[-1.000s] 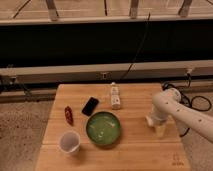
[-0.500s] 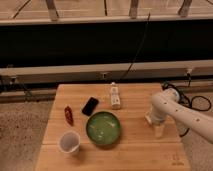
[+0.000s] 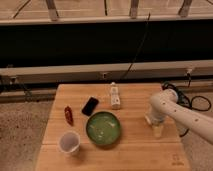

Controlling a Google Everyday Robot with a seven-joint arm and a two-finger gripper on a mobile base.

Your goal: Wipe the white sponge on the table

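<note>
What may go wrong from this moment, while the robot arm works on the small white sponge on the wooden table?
1. The gripper hangs directly over the small off-white rectangular sponge, which lies close to one side edge of the light-brown wooden table. A wipe toward that edge might push the sponge off.
2. A long wipe the other way could hit the round green bowl.
3. The white arm hides part of the sponge, so contact is hard to judge.

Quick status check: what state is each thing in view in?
gripper: low over right side of table
white sponge: apparently under gripper, on table
green bowl: upright, empty
white cup: upright
black phone: flat, screen dark
white bottle: on table
red object: lying flat
</note>
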